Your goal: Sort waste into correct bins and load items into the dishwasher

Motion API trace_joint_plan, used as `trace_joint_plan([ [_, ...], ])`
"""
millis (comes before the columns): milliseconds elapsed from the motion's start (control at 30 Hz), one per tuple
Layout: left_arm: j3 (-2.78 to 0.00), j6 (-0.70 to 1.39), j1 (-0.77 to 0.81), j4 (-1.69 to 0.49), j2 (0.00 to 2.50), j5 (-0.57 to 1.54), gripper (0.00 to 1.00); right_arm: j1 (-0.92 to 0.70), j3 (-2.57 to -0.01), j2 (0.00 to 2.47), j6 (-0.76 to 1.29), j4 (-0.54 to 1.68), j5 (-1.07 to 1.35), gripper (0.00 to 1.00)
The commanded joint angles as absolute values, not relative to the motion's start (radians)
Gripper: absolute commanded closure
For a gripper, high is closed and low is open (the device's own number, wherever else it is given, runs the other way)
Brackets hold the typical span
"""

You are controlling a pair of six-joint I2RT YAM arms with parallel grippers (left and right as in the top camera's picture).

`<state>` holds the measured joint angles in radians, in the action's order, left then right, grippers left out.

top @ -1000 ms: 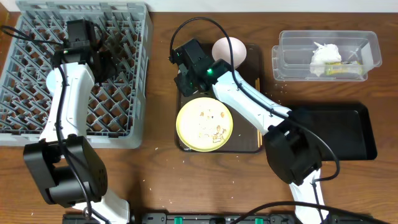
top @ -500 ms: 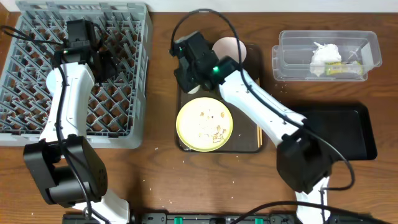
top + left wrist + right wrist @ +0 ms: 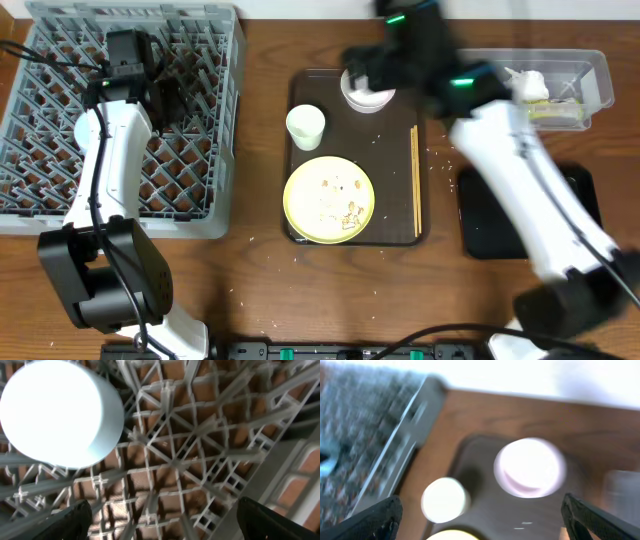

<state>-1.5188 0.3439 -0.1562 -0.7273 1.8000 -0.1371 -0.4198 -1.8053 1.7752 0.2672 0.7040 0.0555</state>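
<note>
Pulled up and away from the brown tray (image 3: 395, 150) since a second ago, right fingers (image 3: 375, 520) spread wide, empty, small white cup (image 3: 305, 125) standing on the tray well below them, left fingers (image 3: 65, 522) splayed, empty, over the dish rack (image 3: 200, 200), light blue bowl (image 3: 60, 410) in the rack just beside them.

**Dishes and waste, where each lies**

The grey dish rack (image 3: 200, 190) fills the surface's far left corner, with a light blue bowl (image 3: 107, 415) among its pegs. On the brown serving tray (image 3: 300, 85), the small white cup (image 3: 305, 125) stands by the left edge. The pale yellow plate (image 3: 329, 199), flecked with food scraps (image 3: 345, 212), lies at the near edge, and the chopsticks (image 3: 416, 180) lie along the right edge. The clear tub (image 3: 590, 70) in the far right corner holds the tissue (image 3: 528, 85) and the wrapper (image 3: 565, 113). The black tray (image 3: 480, 225) lies nearer, by the right edge.
</note>
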Motion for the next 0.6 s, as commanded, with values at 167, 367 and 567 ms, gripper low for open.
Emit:
trace_joint_plan([
  [167,-1.524,0.354,-0.159,-0.691,1.789,-0.142,0.07,-0.218,-1.825,1.674,0.211,0.848,0.018,0.01],
  [367,-1.524,0.446,-0.158,-0.748,1.79,0.019,0.02,-0.096,-1.825,1.676,0.194,0.91,-0.026,0.01],
  [567,-1.524,0.463,-0.133,-0.756,1.79,0.58,0.02,0.043,-1.825,1.676,0.194,0.923,-0.029,0.01],
])
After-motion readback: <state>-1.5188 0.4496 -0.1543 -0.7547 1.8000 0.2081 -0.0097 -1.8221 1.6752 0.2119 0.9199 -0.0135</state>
